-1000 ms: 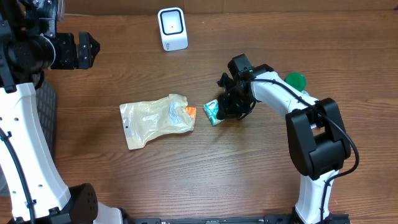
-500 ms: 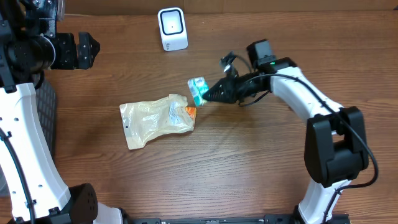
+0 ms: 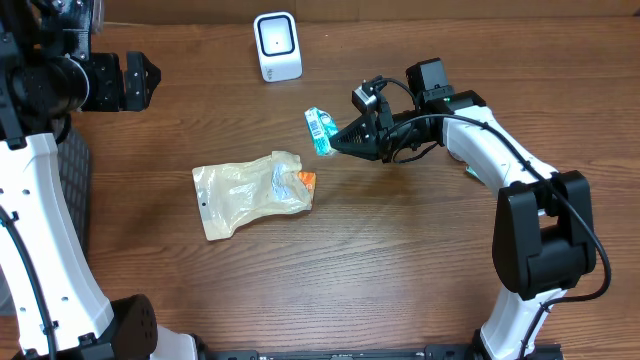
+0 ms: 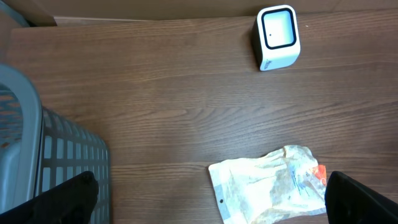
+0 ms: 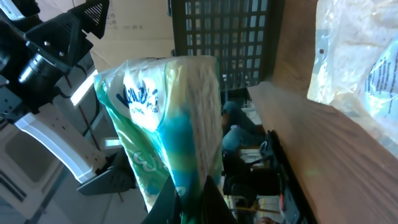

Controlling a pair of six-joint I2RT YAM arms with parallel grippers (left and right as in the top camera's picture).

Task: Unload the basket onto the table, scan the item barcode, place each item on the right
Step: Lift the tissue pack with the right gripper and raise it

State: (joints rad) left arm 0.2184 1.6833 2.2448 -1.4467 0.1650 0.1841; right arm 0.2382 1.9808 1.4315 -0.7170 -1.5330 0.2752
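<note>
The item is a small green and teal packet [image 3: 319,130] with a white printed label showing from above. My right gripper [image 3: 340,140] is shut on it and holds it off the table, pointing left. In the right wrist view the packet [image 5: 168,124] fills the middle, pinched between my right gripper's [image 5: 189,199] dark jaws. The white scanner [image 3: 277,45] stands at the table's back, up and to the left of the packet. My left gripper [image 3: 140,82] is open and holds nothing at the far left. In the left wrist view the scanner [image 4: 278,37] is at the top right.
A crumpled clear pouch [image 3: 255,192] with an orange corner lies flat mid-table, below and left of the packet. In the left wrist view the pouch [image 4: 267,193] lies at the bottom right. A grey slatted basket [image 4: 43,162] stands at the left edge.
My right gripper has lifted the packet from the table beside the pouch. It carried it up and back toward the scanner and swung level. The left arm has not moved.
</note>
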